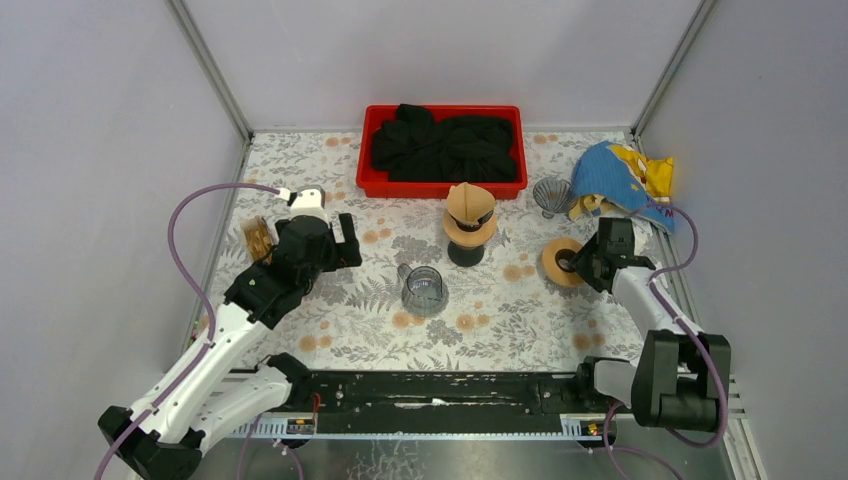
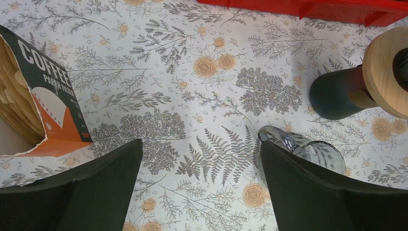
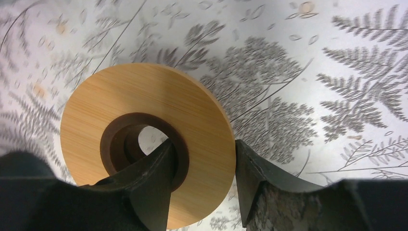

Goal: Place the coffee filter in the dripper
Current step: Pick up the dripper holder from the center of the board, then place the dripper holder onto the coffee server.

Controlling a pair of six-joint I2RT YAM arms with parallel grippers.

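Fingers point(image 3: 149, 183) of your right hand point(image 3: 204, 154) fill the lower edge of the right wrist view. They straddle one side of the wooden ring point(image 3: 144, 96). One finger stands in the ring's dark centre hole and the other lies against the outer rim, so the hand is closed on the ring's band. The ring is held up off the desk point(image 2: 216, 96).

Your left hand point(image 2: 199, 144) is spread wide with nothing between its fingers. It hangs above the floral desk and touches nothing.

- To the left of this hand lies the filter box point(image 2: 53, 96), its torn end open. The brown coffee filters point(image 2: 14, 101) are stacked inside it.
- Just beside the hand's right finger stands the glass cup point(image 2: 315, 151), partly hidden behind that finger.
- Ahead of the cup, to the hand's right, stands the dripper stand point(image 2: 332, 94), a black base carrying a wooden collar point(image 2: 382, 72).
- In the top view a tan paper-coloured cone point(image 1: 470, 203) sits on that collar. You cannot tell how deeply it is seated.

Ahead of your right hand, beyond the wooden ring and apart from it, stands a ribbed glass cone point(image 1: 552, 195). A blue and yellow cloth point(image 1: 620, 178) lies just beside the cone on its right. Far ahead of both hands, a red bin point(image 1: 375, 185) holds a black cloth point(image 1: 445, 145).
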